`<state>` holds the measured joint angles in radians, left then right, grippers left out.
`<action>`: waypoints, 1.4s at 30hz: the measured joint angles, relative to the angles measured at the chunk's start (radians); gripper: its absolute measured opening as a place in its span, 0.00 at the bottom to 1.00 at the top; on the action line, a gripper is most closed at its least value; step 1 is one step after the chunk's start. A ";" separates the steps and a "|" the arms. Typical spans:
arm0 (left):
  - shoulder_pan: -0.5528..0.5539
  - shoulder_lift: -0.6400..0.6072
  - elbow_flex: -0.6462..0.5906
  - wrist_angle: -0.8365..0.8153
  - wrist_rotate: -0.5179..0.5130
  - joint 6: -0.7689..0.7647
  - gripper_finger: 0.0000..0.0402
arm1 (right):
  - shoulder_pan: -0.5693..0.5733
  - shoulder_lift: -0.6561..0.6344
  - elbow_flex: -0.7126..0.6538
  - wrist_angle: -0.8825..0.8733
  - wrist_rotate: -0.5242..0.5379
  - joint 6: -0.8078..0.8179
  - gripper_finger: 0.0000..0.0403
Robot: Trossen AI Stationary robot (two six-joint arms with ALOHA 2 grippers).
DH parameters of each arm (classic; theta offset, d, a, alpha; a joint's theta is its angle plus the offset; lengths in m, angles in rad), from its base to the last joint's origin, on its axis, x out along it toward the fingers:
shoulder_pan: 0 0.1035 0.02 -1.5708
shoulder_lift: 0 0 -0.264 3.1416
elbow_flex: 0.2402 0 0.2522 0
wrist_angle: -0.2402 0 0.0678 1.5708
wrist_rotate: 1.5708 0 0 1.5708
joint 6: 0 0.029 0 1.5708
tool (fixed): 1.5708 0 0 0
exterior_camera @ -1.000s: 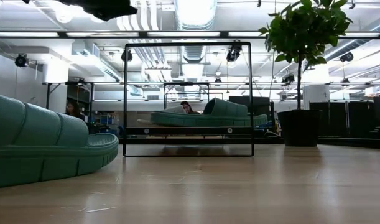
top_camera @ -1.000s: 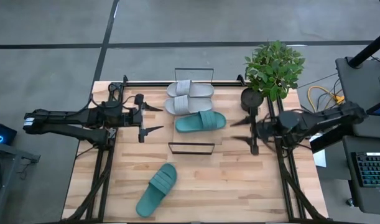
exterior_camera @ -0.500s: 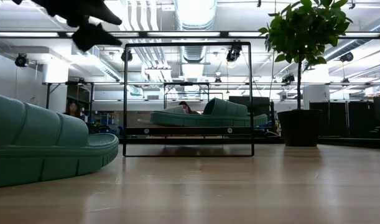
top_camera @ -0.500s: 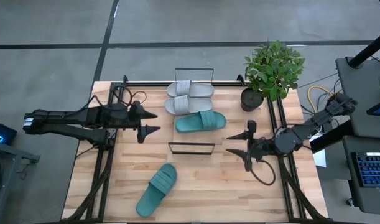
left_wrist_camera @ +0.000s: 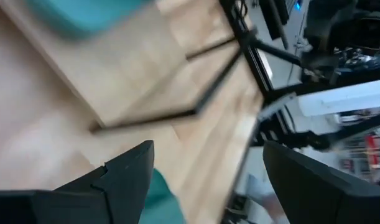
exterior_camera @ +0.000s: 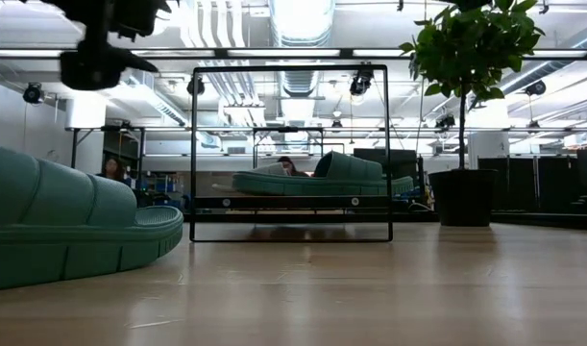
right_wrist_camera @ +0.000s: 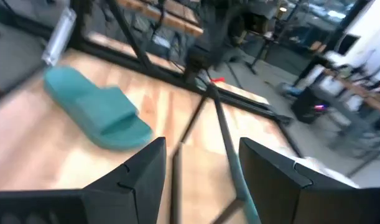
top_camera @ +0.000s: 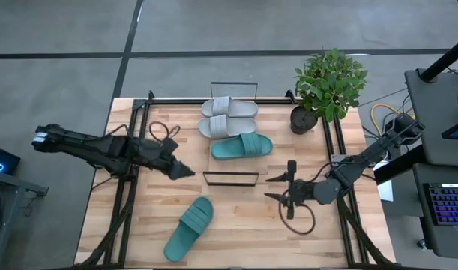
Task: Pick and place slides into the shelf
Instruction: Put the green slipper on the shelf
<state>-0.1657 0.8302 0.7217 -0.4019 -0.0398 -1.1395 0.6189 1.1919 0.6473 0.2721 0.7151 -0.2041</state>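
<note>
We bring the left pincer, fingers apart, toward the loose teal slide (top_camera: 190,228). Grip across its strap. Right pincer: also apart.

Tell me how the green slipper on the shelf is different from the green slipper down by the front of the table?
The teal slide on the shelf lies beside the two grey slides, while the loose teal slide lies alone on the bare table. The teal slide on the shelf lies straight across; the loose teal slide lies slanted. Both are the same teal colour and shape, with a wide strap, and no gripper touches either.
</note>
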 joint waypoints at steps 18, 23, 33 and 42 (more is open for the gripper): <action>-0.575 0.479 0.166 0.000 -0.516 -0.732 0.71 | 0.009 -0.046 -0.006 -0.003 0.272 -0.130 0.48; -0.608 0.637 0.330 -0.014 -0.531 -0.793 0.71 | 0.006 -0.046 -0.017 -0.006 0.412 -0.161 0.45; -0.662 0.849 0.726 -0.363 -0.497 -0.380 0.71 | -0.006 -0.046 -0.020 -0.005 0.411 -0.190 0.41; -0.655 1.048 0.971 -0.807 -0.278 -0.133 0.71 | -0.006 -0.046 -0.020 -0.005 0.410 -0.188 0.39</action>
<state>-0.8205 1.8780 1.6923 -1.2088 -0.3175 -1.2723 0.6125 1.1458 0.6270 0.2668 1.1255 -0.3916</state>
